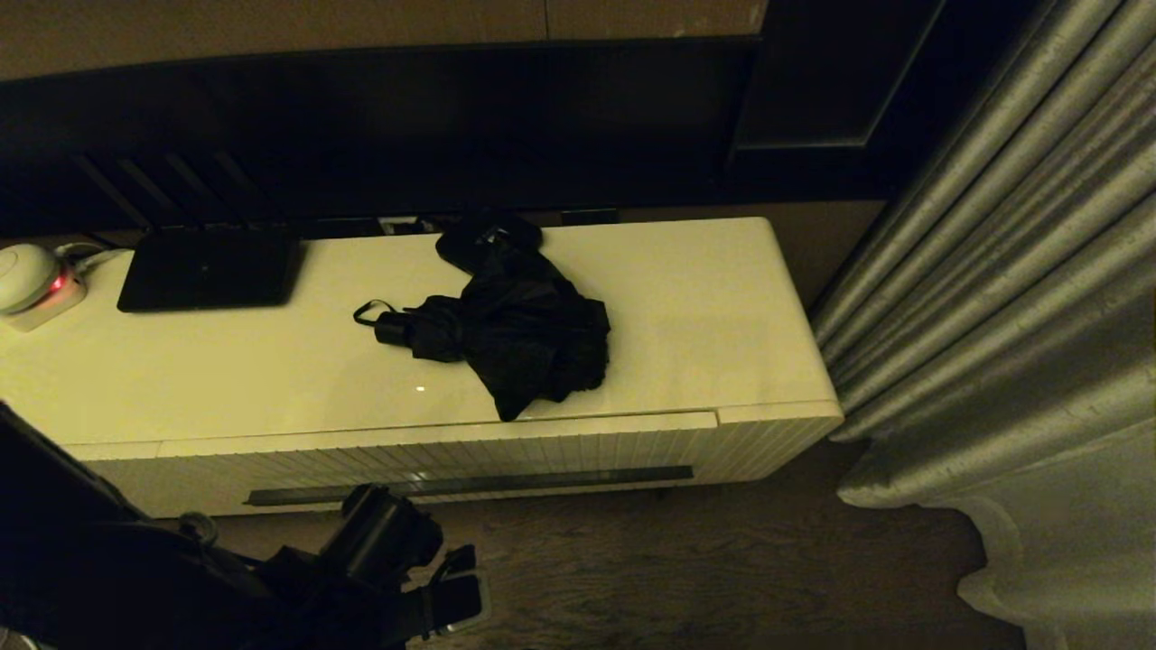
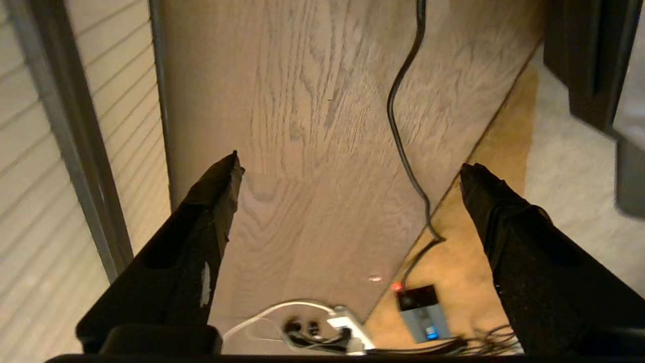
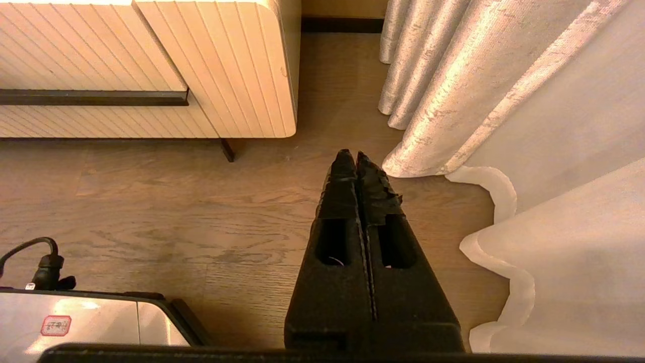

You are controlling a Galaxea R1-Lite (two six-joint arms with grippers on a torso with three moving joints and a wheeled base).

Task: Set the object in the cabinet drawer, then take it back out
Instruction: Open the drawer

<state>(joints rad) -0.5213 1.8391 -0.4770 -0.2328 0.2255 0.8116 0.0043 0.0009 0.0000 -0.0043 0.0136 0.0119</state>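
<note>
The object, a black folding umbrella (image 1: 515,329), lies on top of the cream cabinet with its fabric bunched. Its short handle (image 1: 393,327) and strap loop point left. Below it the cabinet drawer (image 1: 452,451) is shut, ribbed front flush, with the dark handle slot (image 1: 470,485) along it. My left gripper (image 1: 465,591) hangs low over the floor in front of the drawer's left part, open and empty. In the left wrist view the left gripper (image 2: 350,162) has its fingers wide apart, with the drawer's ribbed front (image 2: 30,176) beside it. My right gripper (image 3: 355,157) is shut on nothing over the floor.
A flat black device (image 1: 209,268) and a white item with a red light (image 1: 36,280) sit at the cabinet's back left. A small black box (image 1: 488,236) lies behind the umbrella. Grey curtains (image 1: 1011,298) hang at the right. A cable (image 2: 403,126) and power strip (image 2: 332,327) lie on the floor.
</note>
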